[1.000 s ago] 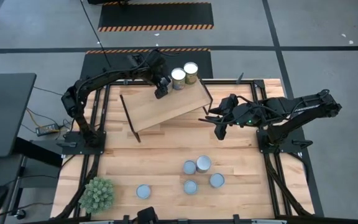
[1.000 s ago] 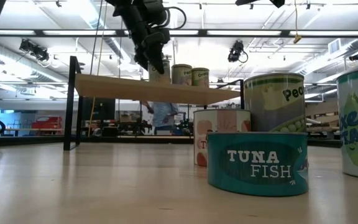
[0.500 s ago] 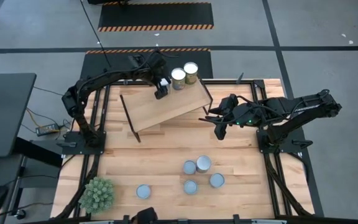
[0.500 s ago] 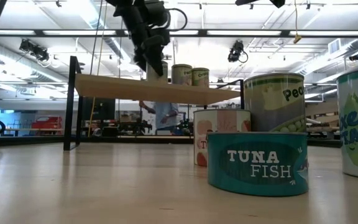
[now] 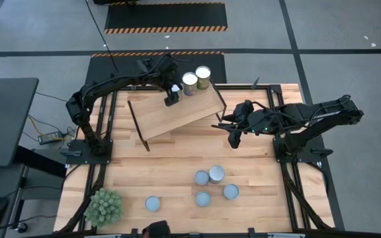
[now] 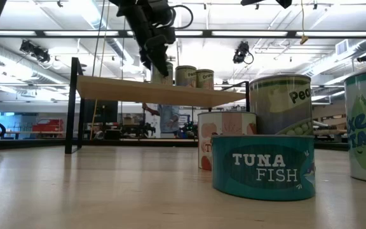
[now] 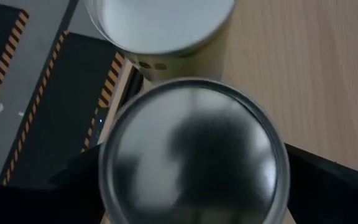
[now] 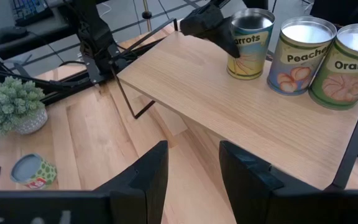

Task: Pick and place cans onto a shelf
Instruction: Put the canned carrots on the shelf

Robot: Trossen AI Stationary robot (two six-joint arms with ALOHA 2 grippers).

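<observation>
Three cans stand upright on the far end of the tilted light-wood shelf (image 5: 177, 114): an orange can (image 8: 347, 65), a peaches can (image 8: 300, 57) and a carrots can (image 8: 250, 45). My left gripper (image 5: 172, 94) is open over the carrots can (image 7: 191, 155), with one dark finger (image 7: 73, 180) on each side of it. My right gripper (image 5: 232, 135) is open and holds nothing. It hovers off the shelf's right end, above the table. Several more cans (image 5: 215, 174) stand on the tabletop near the front. My left gripper comes down on the carrots can slanting from above, its fingers (image 8: 213, 26) beside the can's upper wall (image 8: 235, 38). Whether they touch the wall, I cannot tell. The can stands upright with its base on the shelf.
A spiky green plant (image 5: 103, 206) sits at the table's near left corner, with a single can (image 5: 152, 203) to its right. In the low view a tuna can (image 6: 262, 166) and a peas can (image 6: 279, 105) stand close. Black shelf legs (image 5: 137, 125) rise from the table.
My left gripper has spread its fingers wider about the carrots can and rolled slightly. It has stayed in place over the shelf's far end. The can stays upright on the shelf.
</observation>
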